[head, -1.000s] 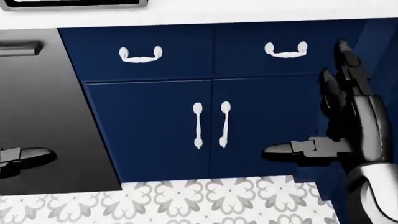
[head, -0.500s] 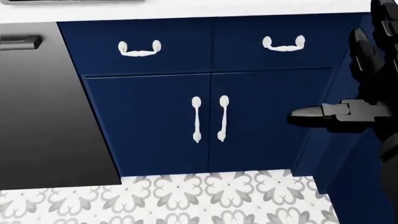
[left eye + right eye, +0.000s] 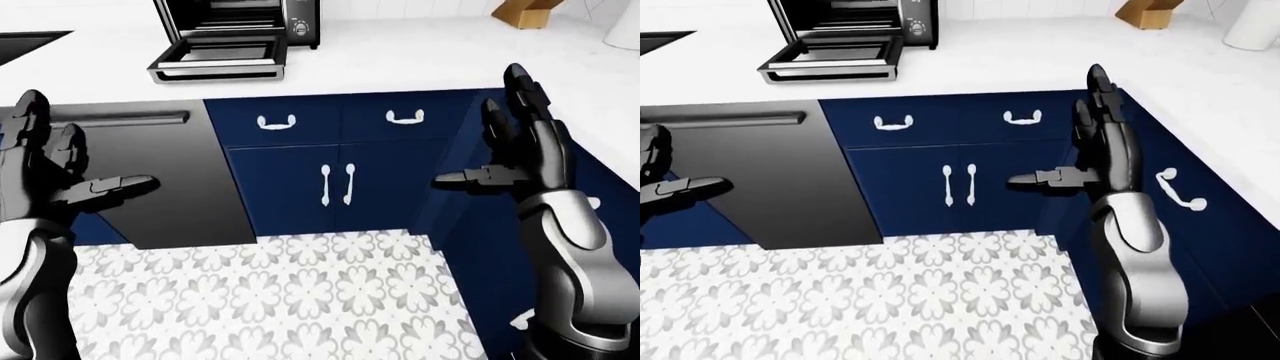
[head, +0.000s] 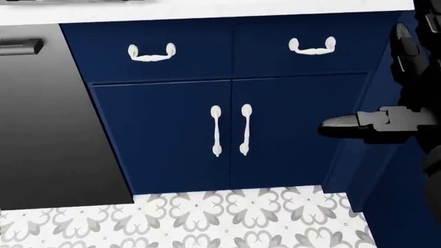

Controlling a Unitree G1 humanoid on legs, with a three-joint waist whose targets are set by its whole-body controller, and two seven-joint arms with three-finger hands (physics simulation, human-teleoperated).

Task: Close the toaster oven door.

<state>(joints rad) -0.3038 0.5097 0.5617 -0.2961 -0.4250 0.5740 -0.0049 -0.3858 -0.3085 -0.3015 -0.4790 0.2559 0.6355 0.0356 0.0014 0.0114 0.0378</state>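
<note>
The black-and-steel toaster oven (image 3: 236, 19) stands on the white counter (image 3: 400, 56) at the top left of the left-eye view. Its door (image 3: 216, 61) hangs open, lying flat on the counter top. Both hands are raised well below and short of it, holding nothing. My left hand (image 3: 85, 146) is open at the left edge, fingers up and thumb pointing right. My right hand (image 3: 480, 135) is open at the right, thumb pointing left toward the cabinets. The head view shows only the right hand (image 4: 386, 88) and no oven.
Blue cabinets (image 4: 165, 134) with white handles (image 4: 230, 130) run under the counter, beside a black dishwasher front (image 3: 150, 172). A second blue cabinet run (image 3: 1200, 217) comes toward me along the right. A wooden block (image 3: 525, 11) sits at the counter's top right. Patterned tile floor (image 3: 270, 292) lies below.
In the head view the cabinets slid slightly upward, so the camera moved. My right hand shifted right and up, and the left hand left the head view.
</note>
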